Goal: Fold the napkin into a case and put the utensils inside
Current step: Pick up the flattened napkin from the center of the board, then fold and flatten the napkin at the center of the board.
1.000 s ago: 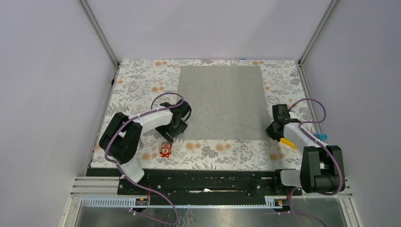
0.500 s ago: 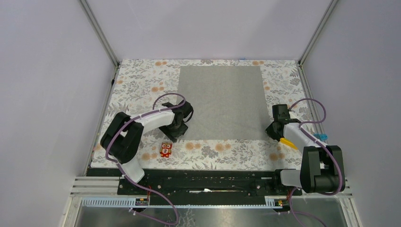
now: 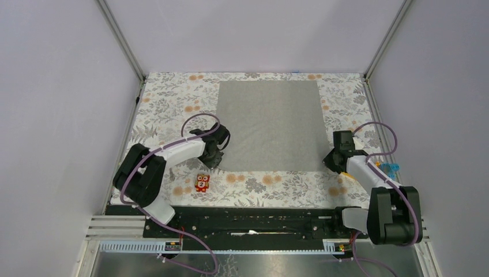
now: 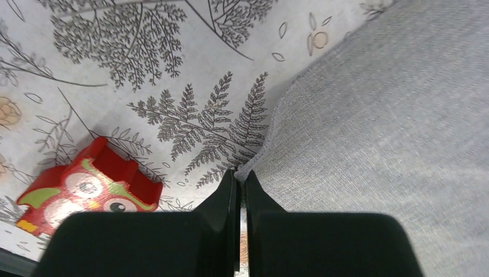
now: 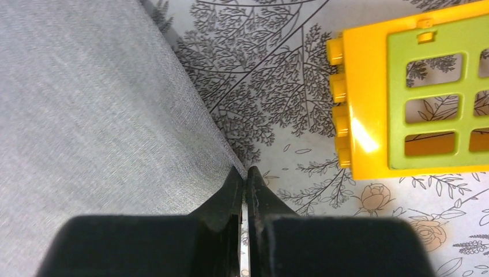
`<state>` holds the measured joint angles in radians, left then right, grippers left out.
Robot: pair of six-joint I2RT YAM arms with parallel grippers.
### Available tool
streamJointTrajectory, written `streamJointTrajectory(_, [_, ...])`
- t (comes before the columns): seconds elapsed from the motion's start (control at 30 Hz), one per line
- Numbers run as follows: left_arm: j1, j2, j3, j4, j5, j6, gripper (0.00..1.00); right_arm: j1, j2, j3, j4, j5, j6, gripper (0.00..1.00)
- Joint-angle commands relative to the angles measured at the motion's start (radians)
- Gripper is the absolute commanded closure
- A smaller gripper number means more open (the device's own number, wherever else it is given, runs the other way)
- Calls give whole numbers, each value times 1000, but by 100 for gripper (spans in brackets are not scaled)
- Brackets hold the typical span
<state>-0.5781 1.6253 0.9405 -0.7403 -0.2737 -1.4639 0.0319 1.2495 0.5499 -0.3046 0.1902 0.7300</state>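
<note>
Jaws on the left arm [image 3: 173, 151] are squeezed together, nipping the near-left corner of the napkin [image 3: 269, 124], at about 7 o'clock on the cloth. Over on the right arm [image 3: 360, 164], the jaws are pinched tight on the near-right corner, at 5 o'clock. Napkin lies spread flat and unfolded on the floral cover [image 3: 167, 104] of the worktop, filling the middle and reaching toward 12 o'clock. Red owl toy [image 4: 86, 187] sits just beside the left jaws, at 7 o'clock from them, off the cloth. Yellow block [image 5: 369, 104] with a green window panel lies near the right jaws, at 2 o'clock in the wrist view, apart from the napkin's edge.
</note>
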Motion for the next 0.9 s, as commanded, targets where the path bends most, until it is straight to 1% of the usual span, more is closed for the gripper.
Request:
streamJointTrajectory(0.0, [21,-135,-13,23,-87,63,100,0,-101,-2,31,-32,-56,100])
streamJointTrajectory(0.17, [33,-332,35,81,-52,221,100,1,-298,76,30,-179,-133,100])
streamJointTrajectory(0.23, [34,-433,67,141,-17,326,100,1,-395,131,22,-245,-137,100])
streamJointTrajectory(0.27, [34,-509,84,172,-3,368,100,0,-446,160,14,-267,-131,100])
streamJointTrajectory(0.37, [34,-673,165,247,30,479,100,0,-555,283,-28,-346,-91,100])
streamJointTrajectory(0.47, [34,-780,298,268,60,566,100,1,-651,396,-42,-405,-24,100])
streamJointTrajectory(0.57, [34,-855,412,293,107,618,100,0,-738,533,-42,-423,19,100])
streamJointTrajectory(0.7, [34,-920,476,408,195,634,100,1,-830,703,-43,-365,29,100])
streamJointTrajectory(0.8, [34,-926,477,493,218,640,100,1,-812,821,-111,-304,22,100])
streamJointTrajectory(0.87, [34,-904,464,534,213,645,100,2,-790,841,-117,-264,15,100])
